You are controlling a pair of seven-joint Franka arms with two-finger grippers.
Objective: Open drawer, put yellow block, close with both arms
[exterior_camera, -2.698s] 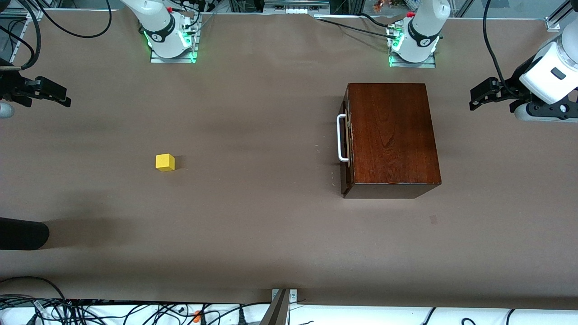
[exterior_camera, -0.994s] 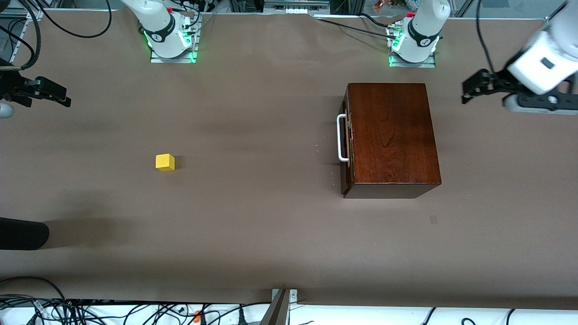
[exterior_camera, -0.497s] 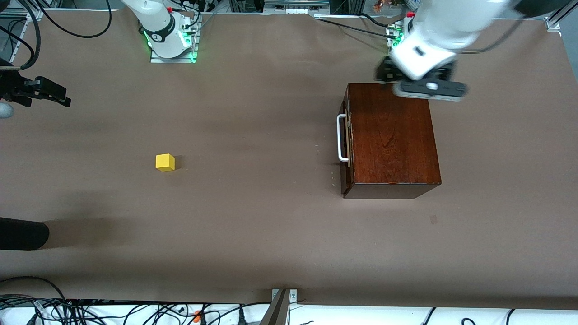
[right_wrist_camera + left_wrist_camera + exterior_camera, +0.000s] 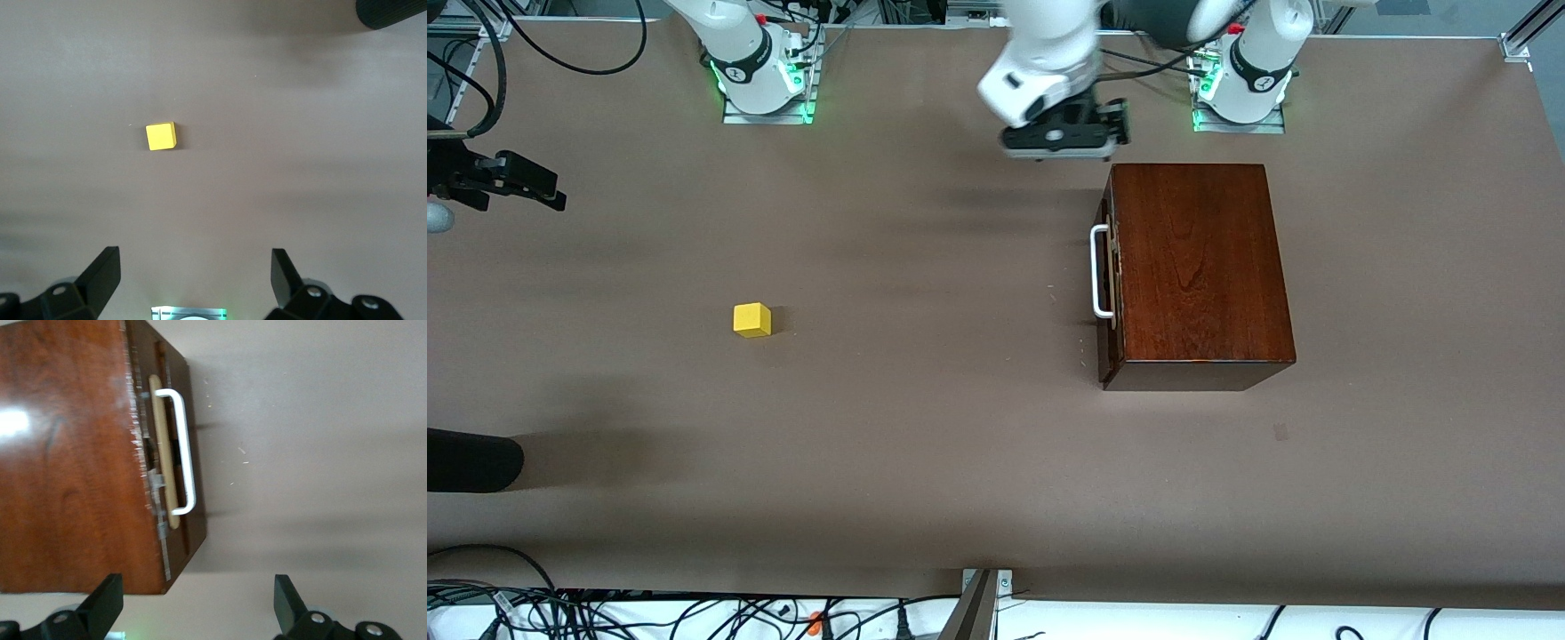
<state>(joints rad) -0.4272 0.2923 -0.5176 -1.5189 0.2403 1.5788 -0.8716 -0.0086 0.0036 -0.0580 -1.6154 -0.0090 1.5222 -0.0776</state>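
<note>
Hovering over bare table by the box's handle-side top corner: left gripper (image 4: pixel 197 603), fingers spread wide, nothing between them. Drawer (image 4: pixel 1110 271) is fully shut in the wooden box (image 4: pixel 1199 267), white handle (image 4: pixel 183 450) ahead of those fingers and off to one side. Right gripper (image 4: pixel 193 277) waits at its end of the table, also spread wide and empty. Yellow block (image 4: pixel 752 319) sits on the table (image 4: pixel 925 427), well clear of both grippers.

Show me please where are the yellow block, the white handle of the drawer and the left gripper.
yellow block (image 4: pixel 752 320): front view, on its top face.
white handle (image 4: pixel 1096 271): front view, on the middle of its long bar.
left gripper (image 4: pixel 197 607): left wrist view, midway between its two open fingertips.
</note>
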